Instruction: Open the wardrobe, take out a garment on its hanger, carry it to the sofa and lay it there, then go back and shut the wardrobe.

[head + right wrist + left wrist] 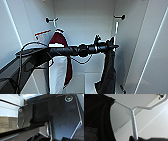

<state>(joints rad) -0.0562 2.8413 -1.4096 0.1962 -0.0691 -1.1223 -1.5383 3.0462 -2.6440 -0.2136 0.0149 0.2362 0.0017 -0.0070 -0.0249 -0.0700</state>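
The wardrobe (82, 25) stands open in front of me, its white inside facing the head view. The black garment (108, 72) hangs at the right side, below a dark peg (120, 17). Its pale hanger (116, 28) rises from the collar towards that peg. My left arm reaches across from the left, and the left gripper (113, 46) sits at the top of the garment. In the left wrist view the white hanger (134, 125) runs down between the dark fingertips of the gripper (134, 138), which is shut on it. The black garment (96, 116) lies close beside.
A maroon jacket with white sleeves (58, 42) hangs from the left peg (51, 19), just behind my left arm. The open door (152, 50) stands at the right. The right wrist view shows brown floor (7, 124) beside the robot's dark plate.
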